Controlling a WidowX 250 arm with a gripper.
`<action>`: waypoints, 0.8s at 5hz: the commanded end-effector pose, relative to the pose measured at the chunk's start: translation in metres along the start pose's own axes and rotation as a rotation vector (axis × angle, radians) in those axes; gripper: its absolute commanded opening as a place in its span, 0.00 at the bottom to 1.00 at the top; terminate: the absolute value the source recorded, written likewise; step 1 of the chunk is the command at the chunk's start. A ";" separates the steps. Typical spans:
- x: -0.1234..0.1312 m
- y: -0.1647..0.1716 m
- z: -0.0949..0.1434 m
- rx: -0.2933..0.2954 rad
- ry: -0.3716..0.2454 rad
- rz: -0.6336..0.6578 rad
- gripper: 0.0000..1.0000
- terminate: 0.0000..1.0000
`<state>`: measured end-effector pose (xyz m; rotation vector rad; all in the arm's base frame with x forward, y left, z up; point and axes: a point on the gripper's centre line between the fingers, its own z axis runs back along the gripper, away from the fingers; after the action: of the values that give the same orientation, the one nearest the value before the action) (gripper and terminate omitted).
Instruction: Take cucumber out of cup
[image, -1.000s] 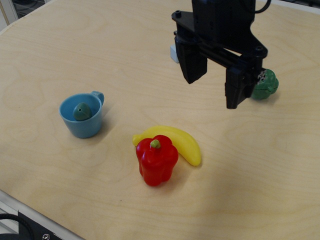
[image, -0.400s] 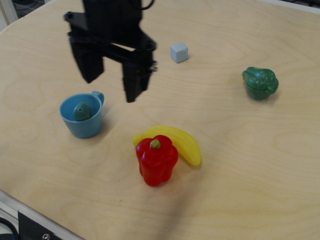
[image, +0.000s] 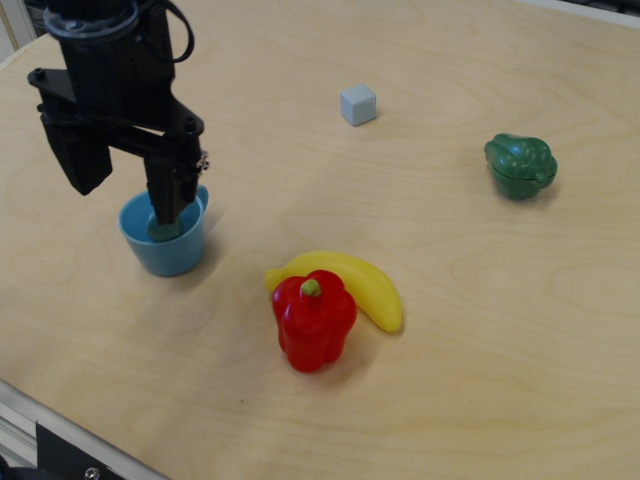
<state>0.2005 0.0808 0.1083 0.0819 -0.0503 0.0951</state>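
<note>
The light blue cup (image: 170, 250) stands on the wooden table at the left. The dark teal-green cucumber (image: 163, 233) stands inside it, only a small part showing beneath the gripper's right finger. My black gripper (image: 125, 195) is open and hangs over the cup. Its right finger (image: 170, 195) dips into the cup's mouth over the cucumber, and its left finger (image: 80, 165) is outside the cup to the left.
A red bell pepper (image: 313, 320) and a yellow banana (image: 360, 285) lie at the centre front. A grey-blue cube (image: 358, 104) sits at the back. A green bell pepper (image: 521, 165) is at the right. The table's front edge runs along the lower left.
My gripper has swept from the right side of the table leftward and come down over the cup. The cucumber, plainly seen before, is now mostly covered by the right finger.
</note>
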 end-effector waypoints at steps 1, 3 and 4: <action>0.013 0.013 -0.016 0.052 -0.084 -0.012 1.00 0.00; 0.022 0.012 -0.039 0.048 -0.047 -0.006 1.00 0.00; 0.023 0.013 -0.044 0.056 -0.030 -0.004 1.00 0.00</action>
<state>0.2209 0.0987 0.0541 0.1247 -0.0374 0.1013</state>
